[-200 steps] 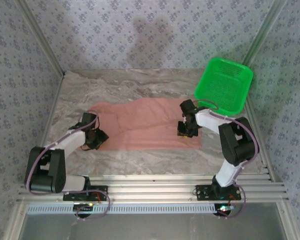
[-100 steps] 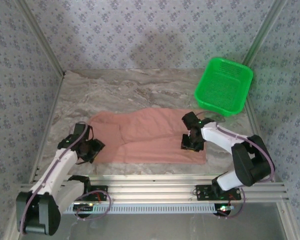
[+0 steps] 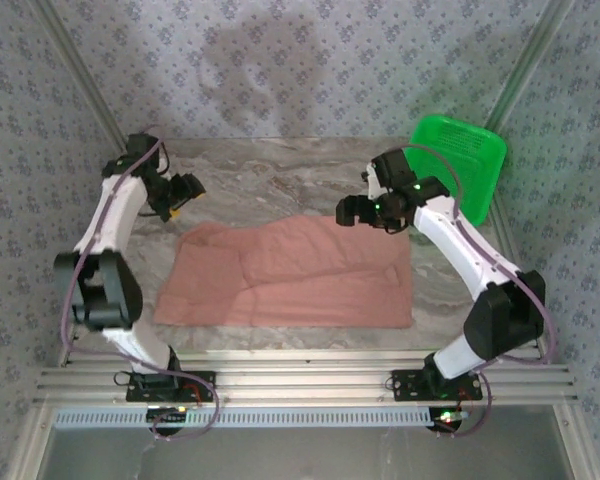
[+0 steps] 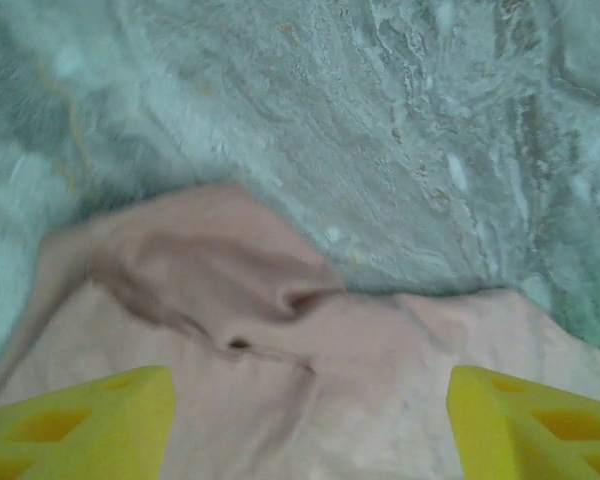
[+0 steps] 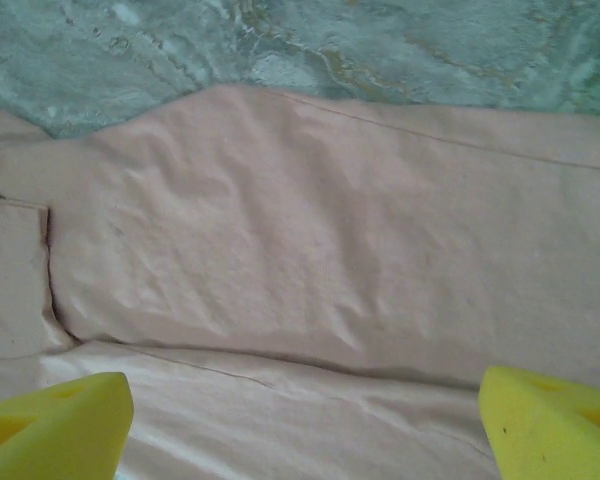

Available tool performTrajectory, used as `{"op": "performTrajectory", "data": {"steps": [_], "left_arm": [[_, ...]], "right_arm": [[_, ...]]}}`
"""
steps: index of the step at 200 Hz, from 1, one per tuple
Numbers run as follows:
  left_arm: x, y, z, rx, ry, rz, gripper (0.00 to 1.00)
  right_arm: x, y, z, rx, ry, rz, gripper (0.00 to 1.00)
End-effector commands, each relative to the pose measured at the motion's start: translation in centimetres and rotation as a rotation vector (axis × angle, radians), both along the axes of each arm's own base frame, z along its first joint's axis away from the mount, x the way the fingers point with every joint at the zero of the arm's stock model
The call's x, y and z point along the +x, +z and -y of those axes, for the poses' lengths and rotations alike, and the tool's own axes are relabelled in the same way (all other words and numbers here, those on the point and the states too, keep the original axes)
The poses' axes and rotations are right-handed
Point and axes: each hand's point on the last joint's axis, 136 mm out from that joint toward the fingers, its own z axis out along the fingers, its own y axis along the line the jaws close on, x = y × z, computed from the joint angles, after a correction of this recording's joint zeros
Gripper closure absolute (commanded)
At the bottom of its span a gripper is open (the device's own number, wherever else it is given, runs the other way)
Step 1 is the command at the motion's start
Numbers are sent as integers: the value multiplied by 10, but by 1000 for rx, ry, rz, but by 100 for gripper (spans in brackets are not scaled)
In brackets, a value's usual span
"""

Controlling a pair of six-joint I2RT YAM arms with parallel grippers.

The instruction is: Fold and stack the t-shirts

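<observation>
No legible text (left wrist view perhaps blurred)

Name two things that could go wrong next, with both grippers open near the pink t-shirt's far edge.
1. The t-shirt is puckered at its far left corner, by the left gripper. A pinch there might catch uneven layers and skew the fold.
2. The right gripper hangs near the green basket. A wide swing of that arm might knock it.
</observation>
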Motion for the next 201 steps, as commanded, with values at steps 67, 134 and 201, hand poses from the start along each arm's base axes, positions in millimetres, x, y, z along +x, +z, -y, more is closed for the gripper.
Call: {"op": "performTrajectory", "data": {"steps": [67,134,201], "left_arm": [[18,-80,5,123,-404,-154,38],[25,-129,14,298,-533,-239,44],[25,-152,15,379,-543,-264,58]], "right_arm": [[-19,-43,-14,57,142,-98,0],[-30,-55,-6,56,120,-134,0],[-39,-66,3,48,93,-168,0]]}}
